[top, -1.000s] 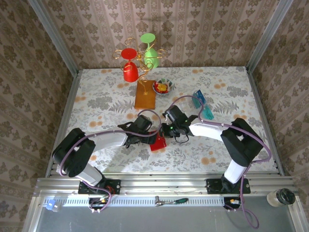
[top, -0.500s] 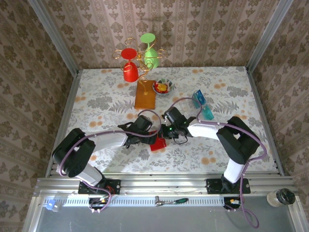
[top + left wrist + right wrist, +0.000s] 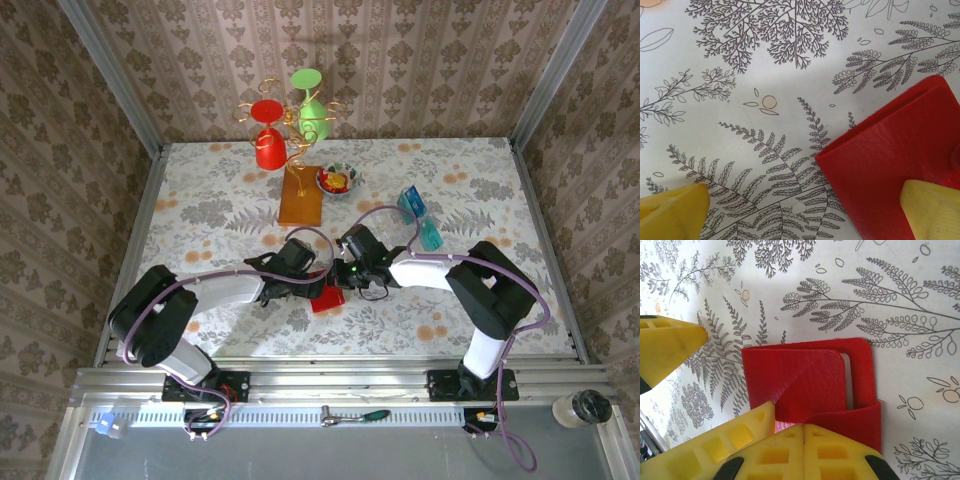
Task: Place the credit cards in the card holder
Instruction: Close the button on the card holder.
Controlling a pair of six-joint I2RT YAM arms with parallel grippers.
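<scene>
Right wrist: right gripper [image 3: 803,427] pinches card holder [image 3: 805,385] flap, left gripper [image 3: 802,212] spread wide; next, fetch credit cards [image 3: 420,220].

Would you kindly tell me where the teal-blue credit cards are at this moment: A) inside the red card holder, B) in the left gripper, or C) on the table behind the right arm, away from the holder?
C: the credit cards lie on the table behind the right arm, well apart from the card holder.
</scene>
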